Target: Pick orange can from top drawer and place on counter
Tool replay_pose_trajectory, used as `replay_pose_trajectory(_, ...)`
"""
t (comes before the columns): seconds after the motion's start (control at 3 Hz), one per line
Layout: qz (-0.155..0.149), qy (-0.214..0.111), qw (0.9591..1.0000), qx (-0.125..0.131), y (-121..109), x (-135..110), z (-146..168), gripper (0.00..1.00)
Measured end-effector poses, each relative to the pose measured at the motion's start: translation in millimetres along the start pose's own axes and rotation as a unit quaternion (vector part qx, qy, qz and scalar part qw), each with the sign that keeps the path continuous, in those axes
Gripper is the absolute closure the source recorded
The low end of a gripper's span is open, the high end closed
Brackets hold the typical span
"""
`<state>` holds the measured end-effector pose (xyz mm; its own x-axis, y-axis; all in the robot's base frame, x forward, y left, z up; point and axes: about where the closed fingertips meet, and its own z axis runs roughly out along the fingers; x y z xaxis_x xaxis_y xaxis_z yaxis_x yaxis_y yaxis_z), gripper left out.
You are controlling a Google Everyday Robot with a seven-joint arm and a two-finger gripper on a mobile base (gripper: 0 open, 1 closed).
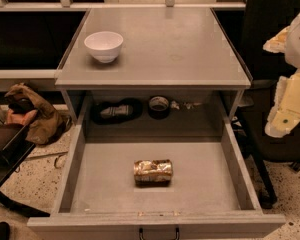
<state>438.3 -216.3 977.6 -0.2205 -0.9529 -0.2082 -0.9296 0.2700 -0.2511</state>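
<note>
One orange can (153, 172) lying left-right, tool (286, 109) right

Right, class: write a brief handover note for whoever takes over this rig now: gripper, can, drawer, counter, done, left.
Gripper: at the view's right edge, beside the drawer, away from the can.
Small shiny golden-orange metal can: on its side, mid-floor of the wide shallow grey top drawer, which stands open.
Flat matte grey counter: carries a round white bowl on its left side.
Done: nothing beyond the open drawer. Left: grasp can, lift, set on counter.
</note>
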Motion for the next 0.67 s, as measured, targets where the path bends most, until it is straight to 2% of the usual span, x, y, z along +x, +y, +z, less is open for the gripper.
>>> replay_pose_trajectory(0.67, 0.006, -0.011, 0.9999, -0.004, 5, -6, 11, 0.0)
